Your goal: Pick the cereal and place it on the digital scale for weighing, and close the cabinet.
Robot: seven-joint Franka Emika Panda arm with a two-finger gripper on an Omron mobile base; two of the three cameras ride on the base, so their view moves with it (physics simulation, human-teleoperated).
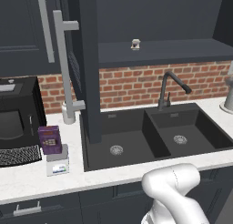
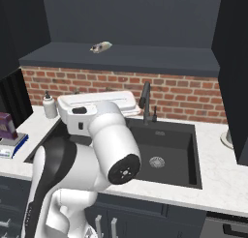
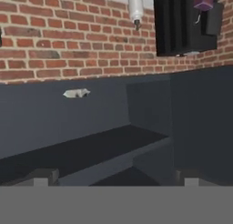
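pointing into the open cabinet [image 1: 86, 63], the gripper [image 3: 116, 180] has its jaws apart and empty; the cereal [image 1: 50, 139] already stands on the digital scale [image 1: 58, 164], so closing turns on the door hanging off to the gripper's left, edge-on.

Red brick backsplash [image 1: 136, 84] behind white marble tabletop [image 1: 27, 177]; black double sink [image 1: 154, 134] with black faucet [image 1: 170, 89]; black microwave [image 1: 16, 114] at left; dark lower drawers [image 1: 41, 207].
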